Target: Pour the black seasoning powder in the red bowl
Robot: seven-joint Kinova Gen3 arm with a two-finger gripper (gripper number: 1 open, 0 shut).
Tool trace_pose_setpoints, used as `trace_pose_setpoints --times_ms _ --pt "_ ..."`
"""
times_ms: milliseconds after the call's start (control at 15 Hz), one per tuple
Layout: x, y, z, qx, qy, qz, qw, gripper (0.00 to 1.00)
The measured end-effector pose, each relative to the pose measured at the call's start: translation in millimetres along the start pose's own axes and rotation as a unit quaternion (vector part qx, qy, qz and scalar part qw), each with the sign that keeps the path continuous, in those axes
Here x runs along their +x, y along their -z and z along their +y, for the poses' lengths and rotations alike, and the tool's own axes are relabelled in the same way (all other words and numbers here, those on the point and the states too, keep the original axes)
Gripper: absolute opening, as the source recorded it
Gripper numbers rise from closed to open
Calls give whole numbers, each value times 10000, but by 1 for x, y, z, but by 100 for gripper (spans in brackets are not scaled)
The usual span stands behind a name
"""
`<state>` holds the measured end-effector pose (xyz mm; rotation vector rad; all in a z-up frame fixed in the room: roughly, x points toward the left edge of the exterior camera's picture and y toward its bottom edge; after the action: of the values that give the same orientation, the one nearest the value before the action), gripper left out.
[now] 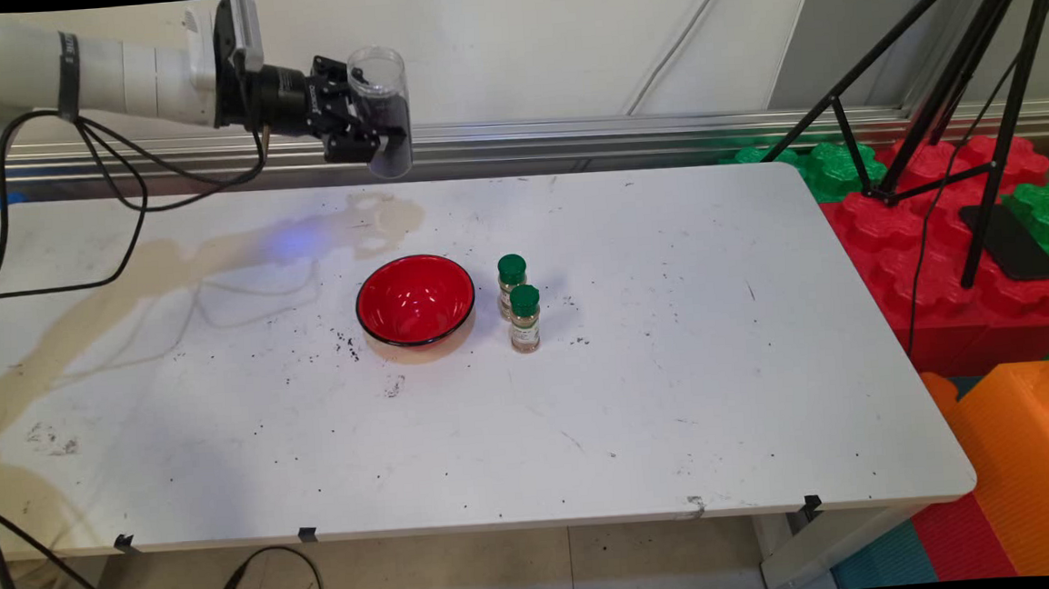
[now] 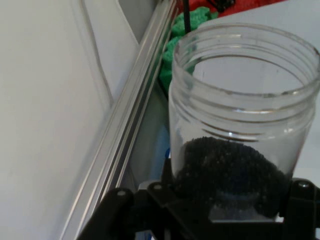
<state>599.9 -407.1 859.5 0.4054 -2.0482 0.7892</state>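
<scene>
Gripper: black two-finger gripper point(image 1: 375, 131) clamps a clear plastic lidless jar point(image 1: 382, 107) partly filled with black grains, held upright high above the white table's point(image 1: 731, 391) far edge
Below: red bowl with black rim point(image 1: 415, 300); just right of it, two green-capped spice bottles point(image 1: 519, 302) standing together

A red bowl point(image 1: 415, 299) sits beside two green-capped spice jars point(image 1: 520, 304).

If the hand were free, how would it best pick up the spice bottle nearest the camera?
Probably by the green cap or the neck of the front bottle, coming straight down. It stands upright, with the second bottle close behind and the red bowl to its left, so side approaches look crowded.
</scene>
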Motion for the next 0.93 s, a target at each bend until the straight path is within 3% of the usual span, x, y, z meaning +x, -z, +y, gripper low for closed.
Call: trace_pose_setpoints --times_ms 533,933 --pt "-5 -6 26 -131 -740 -145 9971 0" --pt "-8 -9 39 -179 -1304 -225 9910 0"
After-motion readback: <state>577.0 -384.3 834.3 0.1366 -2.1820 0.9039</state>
